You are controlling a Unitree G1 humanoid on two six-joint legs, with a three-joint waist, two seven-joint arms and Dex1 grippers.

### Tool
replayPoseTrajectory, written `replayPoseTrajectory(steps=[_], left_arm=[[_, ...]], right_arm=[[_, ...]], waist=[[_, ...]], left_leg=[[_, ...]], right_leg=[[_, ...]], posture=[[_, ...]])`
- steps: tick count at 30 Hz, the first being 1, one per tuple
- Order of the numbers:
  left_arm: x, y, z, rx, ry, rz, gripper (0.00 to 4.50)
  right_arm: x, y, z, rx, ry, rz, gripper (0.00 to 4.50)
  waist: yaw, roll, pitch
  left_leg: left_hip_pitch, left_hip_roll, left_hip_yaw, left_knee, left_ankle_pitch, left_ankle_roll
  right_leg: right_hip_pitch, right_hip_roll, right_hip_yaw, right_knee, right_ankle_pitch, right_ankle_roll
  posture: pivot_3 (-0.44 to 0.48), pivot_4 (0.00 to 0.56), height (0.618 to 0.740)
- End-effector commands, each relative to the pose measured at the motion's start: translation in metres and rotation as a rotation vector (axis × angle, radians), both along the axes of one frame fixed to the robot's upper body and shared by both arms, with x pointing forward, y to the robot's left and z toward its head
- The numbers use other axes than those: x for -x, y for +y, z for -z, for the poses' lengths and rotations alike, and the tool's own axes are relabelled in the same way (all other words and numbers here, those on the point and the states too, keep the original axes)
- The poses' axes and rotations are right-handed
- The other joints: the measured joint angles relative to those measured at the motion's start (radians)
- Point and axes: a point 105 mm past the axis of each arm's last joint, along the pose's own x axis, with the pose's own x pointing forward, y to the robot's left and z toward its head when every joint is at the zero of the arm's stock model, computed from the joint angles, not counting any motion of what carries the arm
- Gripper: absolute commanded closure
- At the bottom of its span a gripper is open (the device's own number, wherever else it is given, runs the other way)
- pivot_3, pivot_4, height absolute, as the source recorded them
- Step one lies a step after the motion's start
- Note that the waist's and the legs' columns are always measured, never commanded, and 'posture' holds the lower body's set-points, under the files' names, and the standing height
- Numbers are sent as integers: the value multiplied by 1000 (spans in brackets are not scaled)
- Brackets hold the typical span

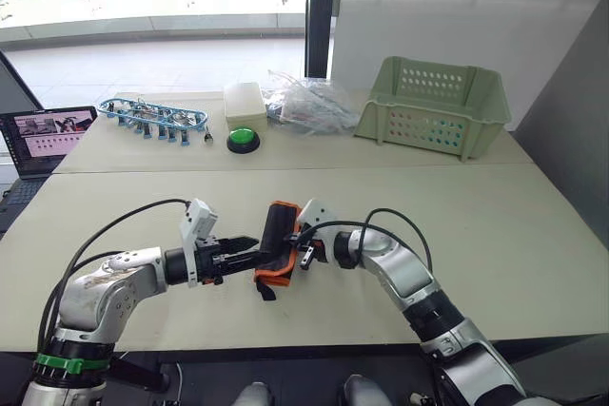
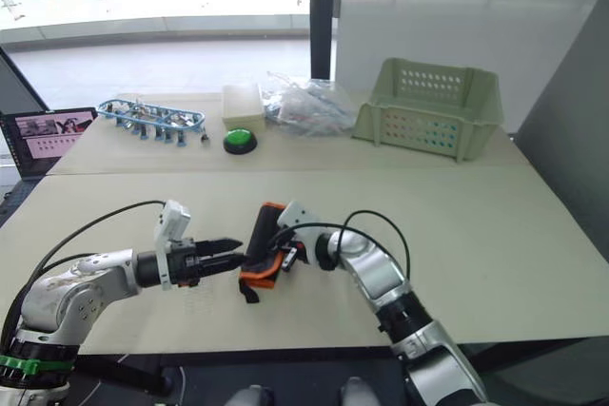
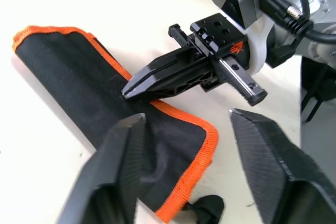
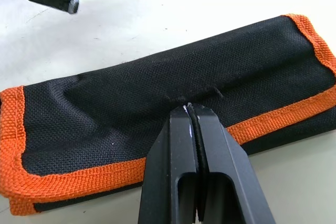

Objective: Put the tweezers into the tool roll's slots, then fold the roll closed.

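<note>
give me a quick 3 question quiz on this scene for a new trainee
1. True or false: the tool roll lies folded shut on the table.
2. Which end effector presses its closed fingers on the roll's black fabric?
A. left end effector
B. right end effector
C. neither
3. Fill in: the green push button sits on the far table between the blue clip rack and the pale green ____.

Key:
1. True; the orange-edged flaps are folded over one another.
2. B; the left one is open beside the roll's end.
3. basket
</note>
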Motion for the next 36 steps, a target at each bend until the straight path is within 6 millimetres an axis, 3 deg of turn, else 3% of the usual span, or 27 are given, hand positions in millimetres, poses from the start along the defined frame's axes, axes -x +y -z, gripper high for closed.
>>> replayPoseTrajectory(steps=[1,5,8,11,17,22,24,29,36], left_arm=[[-5,-14,11,-47,-67,56,3158],[-5,-18,37,-115,-49,83,4465],[0,-14,59,-167,-15,92,4465],[2,-11,65,-168,-4,94,4465],[6,-10,67,-170,-4,103,4465],[10,-9,67,-177,-2,105,4465],[11,-9,67,-180,-4,106,4465],[12,-7,66,-183,-7,99,4465],[12,-7,67,-187,-13,89,4465]], right_arm=[[5,-3,13,35,37,14,4500],[8,-2,3,2,12,-3,4500],[19,7,-21,-109,-48,-88,4500],[29,11,-37,-209,-52,-132,4500],[23,12,-7,-83,-10,-84,4500],[-6,0,30,9,83,93,4500],[-21,-4,35,15,99,159,4500],[-45,-8,28,2,73,230,4500],[-65,-2,10,-33,20,255,4500]], waist=[[-2,0,0],[-2,0,0],[-2,0,0],[-4,0,0],[-5,0,0],[-10,0,0],[-12,0,-1],[-5,1,-1],[-3,1,-1]], left_leg=[[0,0,0,0,0,0],[-1,0,1,-1,0,0],[-1,0,1,-2,0,0],[-2,0,1,-2,0,0],[-1,0,2,-2,0,0],[2,1,3,-3,0,0],[6,2,3,-3,0,0],[15,5,4,-3,0,0],[14,4,5,-3,0,0]], right_leg=[[0,0,0,0,0,0],[-1,0,1,-1,0,0],[-1,0,1,-2,0,0],[-1,-1,1,-4,0,0],[-1,0,1,-3,0,0],[0,1,2,-2,0,0],[3,1,2,-1,0,0],[11,2,2,1,0,0],[10,2,3,0,0,0]], posture=[[0,150,716],[0,150,716],[0,150,716],[0,150,716],[0,150,716],[0,150,716],[0,150,716],[0,150,716],[0,150,716]])
